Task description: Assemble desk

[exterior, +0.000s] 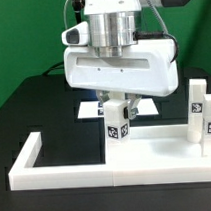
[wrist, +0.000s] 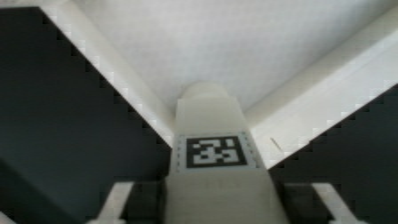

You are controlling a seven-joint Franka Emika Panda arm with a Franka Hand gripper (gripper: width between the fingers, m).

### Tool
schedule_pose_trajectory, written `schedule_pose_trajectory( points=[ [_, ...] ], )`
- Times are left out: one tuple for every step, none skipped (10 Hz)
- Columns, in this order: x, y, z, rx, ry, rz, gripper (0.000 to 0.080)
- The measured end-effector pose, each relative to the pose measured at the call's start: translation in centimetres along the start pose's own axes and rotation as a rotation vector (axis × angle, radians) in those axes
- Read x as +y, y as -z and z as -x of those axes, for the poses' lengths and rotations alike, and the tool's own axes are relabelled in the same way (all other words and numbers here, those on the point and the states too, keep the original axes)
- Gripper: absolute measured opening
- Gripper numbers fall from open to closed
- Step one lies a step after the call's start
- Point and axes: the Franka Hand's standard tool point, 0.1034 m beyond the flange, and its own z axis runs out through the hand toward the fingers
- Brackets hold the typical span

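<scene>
Here, end effector (exterior: 118, 111) apparently clamped on one leg (exterior: 117, 126) (second leg (exterior: 198, 111) apart), above one tabletop (exterior: 161, 151).

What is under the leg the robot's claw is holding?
The gripper holds a white leg with a tag marker upright. Under it lies the flat white tabletop panel. Whether the leg's bottom end touches the panel or sits in a hole cannot be seen; the leg covers it.

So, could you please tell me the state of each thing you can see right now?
gripper: jaws shut on the leg.
held leg: upright, standing on the tabletop.
tabletop: lying flat inside the border rail.
second leg: upright at the exterior view's right.
border rail: flat on the table.
</scene>
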Motion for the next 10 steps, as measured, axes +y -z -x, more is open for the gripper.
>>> schedule_pose_trajectory(
  points=[
    [-0.1, -0.1, 0.0, 0.003, -0.107, 0.000, 0.0288],
    [-0.3, -0.1, 0.1, 0.013, -0.229, 0.001, 0.0288],
    [-0.4, -0.1, 0.2, 0.009, -0.383, 0.002, 0.0288],
    [-0.4, 0.0, 0.3, -0.020, -0.531, 0.014, 0.0288],
    [-0.6, 0.2, 0.0, -0.055, -0.658, 0.010, 0.0288],
    [-1.0, 0.1, -0.1, -0.076, -0.844, -0.009, 0.0288],
    [-1.1, 0.0, -0.1, -0.082, -0.981, -0.019, 0.0289],
    [-1.1, -0.1, -0.2, -0.083, -1.051, -0.019, 0.0289],
    [-1.2, -0.2, -0.3, -0.080, -1.171, -0.029, 0.0289],
    [-1.3, -0.3, -0.4, -0.074, -1.266, -0.044, 0.0289]
  ],
)
